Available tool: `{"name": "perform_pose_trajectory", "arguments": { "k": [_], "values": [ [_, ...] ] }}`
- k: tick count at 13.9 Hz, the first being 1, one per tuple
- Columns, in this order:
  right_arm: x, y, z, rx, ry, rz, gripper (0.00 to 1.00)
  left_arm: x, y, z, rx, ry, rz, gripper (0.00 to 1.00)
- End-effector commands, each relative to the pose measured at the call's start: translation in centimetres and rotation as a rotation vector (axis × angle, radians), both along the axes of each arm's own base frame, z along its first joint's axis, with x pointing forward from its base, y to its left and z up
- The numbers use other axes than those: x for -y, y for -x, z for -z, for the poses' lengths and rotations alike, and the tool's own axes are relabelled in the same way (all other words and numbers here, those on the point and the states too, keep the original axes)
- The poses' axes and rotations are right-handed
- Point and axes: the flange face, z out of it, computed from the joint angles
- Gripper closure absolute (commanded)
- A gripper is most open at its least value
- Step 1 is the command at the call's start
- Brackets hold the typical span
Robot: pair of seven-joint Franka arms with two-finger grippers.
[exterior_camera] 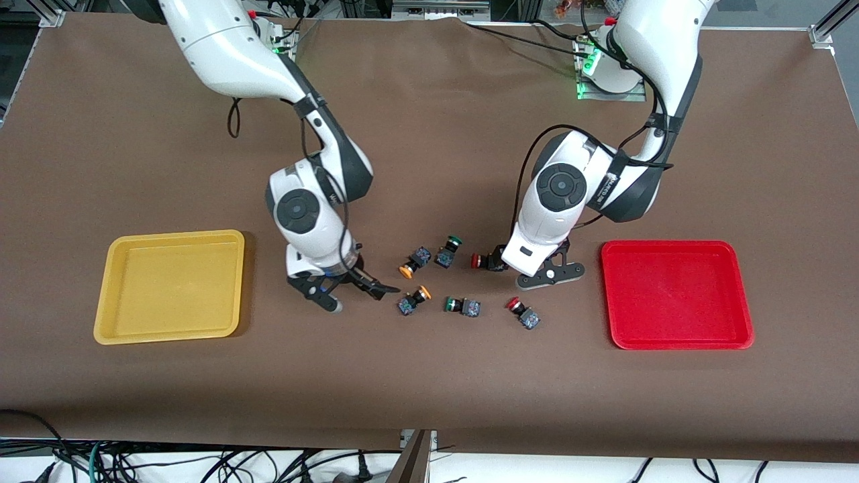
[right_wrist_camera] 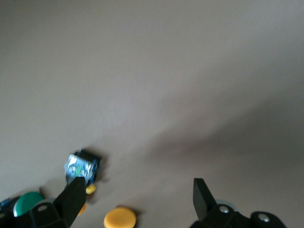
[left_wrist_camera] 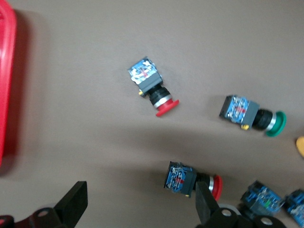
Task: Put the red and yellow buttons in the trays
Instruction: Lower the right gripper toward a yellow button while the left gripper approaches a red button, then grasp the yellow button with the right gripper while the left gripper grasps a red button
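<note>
Yellow tray (exterior_camera: 171, 285) lies empty at the right arm's end of the bench (exterior_camera: 429, 389); beside it the right pincer (exterior_camera: 354, 292) hangs low with jaws wide, holding nothing. Mid-bench lie two yellow buttons (exterior_camera: 415, 260) (exterior_camera: 413, 300) and two red buttons (exterior_camera: 488, 261) (exterior_camera: 523, 313). The left pincer (exterior_camera: 547, 274) is wide and empty beside one red button, with the empty red tray (exterior_camera: 676, 295) at the left arm's end.

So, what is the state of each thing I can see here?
Left claw: open, holds nothing, low beside a red button.
Right claw: open, holds nothing, near the yellow buttons.
Yellow tray: no button in it.
Red tray: no button in it.
All six buttons: lying on the table.
</note>
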Motion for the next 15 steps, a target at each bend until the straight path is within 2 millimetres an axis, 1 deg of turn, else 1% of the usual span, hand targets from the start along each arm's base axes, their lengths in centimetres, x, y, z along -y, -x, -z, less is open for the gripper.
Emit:
{"name": "perform_pose_trajectory", "arguments": {
  "k": [1,2,4,5,7,8,10,12,14,15],
  "values": [
    [-3.5,2.2,1.6,-0.014,0.006,0.015,0.0,-0.1,0.8,-0.8,0.002,-0.023,0.193,0.0],
    [-4.5,3.0,1.9,-0.02,0.007,0.014,0.0,-0.3,1.2,-0.9,-0.014,-0.028,0.276,0.0],
    [-6.1,4.3,2.7,-0.029,0.013,-0.005,0.0,-0.5,1.3,-1.1,-0.024,-0.027,0.469,0.0],
    [-6.8,4.9,3.3,-0.038,0.015,-0.006,0.0,-1.0,1.1,-1.1,-0.032,-0.015,0.518,0.0],
    [-8.0,6.1,4.4,-0.052,0.024,0.028,0.0,-1.4,1.0,-0.9,-0.042,0.011,0.511,0.0],
    [-8.6,6.5,4.6,-0.053,0.026,0.025,0.0,-1.4,1.0,-0.9,-0.042,0.011,0.516,0.0],
    [-9.0,6.9,4.6,-0.054,0.025,0.026,0.0,-1.4,0.9,-0.7,-0.046,0.009,0.543,0.0],
    [-9.1,7.0,5.0,-0.057,0.026,0.027,0.0,-1.5,0.8,-0.4,-0.046,0.008,0.662,0.0],
    [-9.5,7.3,5.3,-0.05,0.02,0.021,0.0,-2.4,0.2,-0.1,-0.039,0.012,0.78,0.0],
    [-9.7,7.5,5.6,-0.05,0.02,0.025,0.0,-2.0,0.3,-0.2,-0.031,0.012,0.847,0.0]
  ]
}}
